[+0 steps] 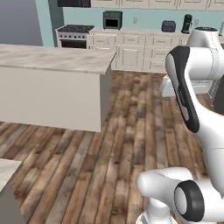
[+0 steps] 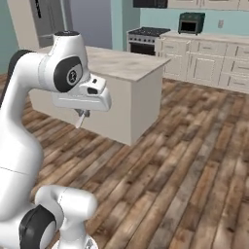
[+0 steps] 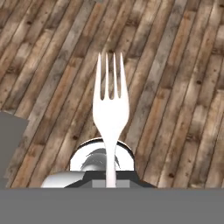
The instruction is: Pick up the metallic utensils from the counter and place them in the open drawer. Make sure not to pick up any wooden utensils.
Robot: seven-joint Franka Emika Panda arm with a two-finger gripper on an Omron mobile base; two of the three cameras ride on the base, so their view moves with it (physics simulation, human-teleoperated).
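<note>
Overhead, jaws clamped on white fork (image 3: 110,109), wooden floor (image 3: 175,87) below

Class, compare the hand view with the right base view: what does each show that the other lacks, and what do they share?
Hand view: the four tines of a pale fork, handle clamped in the shut tool. Right base view: the white arm, the island counter, a stove and cream cabinets. Both: the plank floor, with the fork hanging from the tool over it.
</note>
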